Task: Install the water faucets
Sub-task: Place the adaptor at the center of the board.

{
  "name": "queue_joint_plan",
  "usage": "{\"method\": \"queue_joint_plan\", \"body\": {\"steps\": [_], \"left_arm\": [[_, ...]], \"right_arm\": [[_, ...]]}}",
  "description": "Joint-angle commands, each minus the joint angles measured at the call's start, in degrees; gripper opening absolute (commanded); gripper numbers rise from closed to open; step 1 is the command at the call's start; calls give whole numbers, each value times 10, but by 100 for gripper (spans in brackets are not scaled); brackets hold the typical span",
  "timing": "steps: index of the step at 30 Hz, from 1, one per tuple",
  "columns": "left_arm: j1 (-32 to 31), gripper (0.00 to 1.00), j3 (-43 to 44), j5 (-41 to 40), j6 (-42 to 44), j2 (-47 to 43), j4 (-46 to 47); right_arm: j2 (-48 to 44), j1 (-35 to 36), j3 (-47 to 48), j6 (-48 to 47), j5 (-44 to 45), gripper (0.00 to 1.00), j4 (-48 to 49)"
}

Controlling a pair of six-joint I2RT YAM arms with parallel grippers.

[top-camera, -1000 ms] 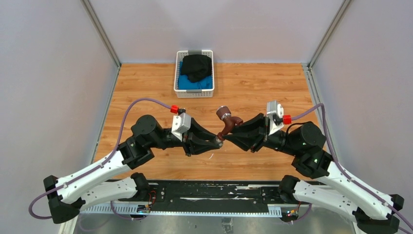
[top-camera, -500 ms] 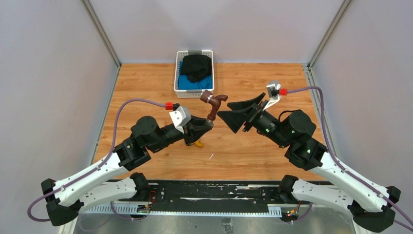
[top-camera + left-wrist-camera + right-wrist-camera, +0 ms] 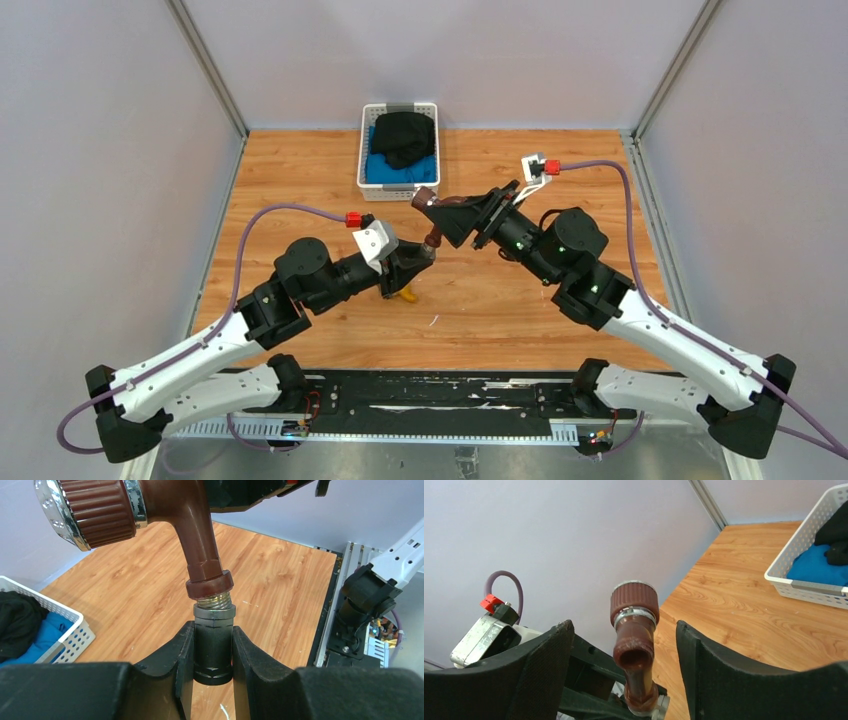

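Item: reddish-brown faucet [image 3: 200,535], held upright above wooden worktop [image 3: 500,300], threaded end in grey fitting [image 3: 213,625] clamped betw. L gripper [image 3: 213,650] fingers; R gripper [image 3: 623,630] fingers spread wide either side of spout, apart from it; yellow faucet [image 3: 405,294] on worktop under L gripper.

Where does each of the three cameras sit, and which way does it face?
Top external: above and behind, looking down on the table, left arm, right arm and basket.
Left wrist: looks along its shut jaws at the brown faucet standing in the fitting they hold.
Right wrist: looks past its open jaws at the faucet's spout.
Shared: both wrist views show the faucet and basket.
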Motion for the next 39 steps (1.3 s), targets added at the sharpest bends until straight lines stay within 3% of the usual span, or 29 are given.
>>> {"method": "queue_joint_plan", "body": {"steps": [1,5,8,11,14,16,19,24,27,35,37,39], "left_arm": [[-1,0,8,0,4,1,16],[-1,0,8,5,-3,3,16],[-2,0,10,5,-3,2,14],[-2,0,14,0,2,1,8],[-2,0,20,3,5,-1,5],[-2,0,21,33,-2,-2,5],[0,0,25,110,-38,-1,5],[9,0,8,240,-148,-1,61],[23,0,-17,269,-211,-16,120],[70,0,-101,338,-407,10,380],[74,0,-107,335,-409,22,392],[74,0,-88,304,-367,25,325]], "right_arm": [[27,-7,-5,25,-6,70,81],[51,-7,1,29,-10,47,103],[61,-7,10,37,-12,42,96],[63,-7,10,43,-30,28,97],[60,-8,3,38,-49,0,112],[55,-10,-25,31,-74,0,179],[56,-23,-84,20,-157,0,352],[60,-38,-149,-5,-301,0,585],[47,-45,-151,3,-382,0,632],[-7,-46,-118,19,-494,0,619],[-31,-46,-112,-35,-483,0,539],[-68,-46,-94,-127,-409,0,343]]}}
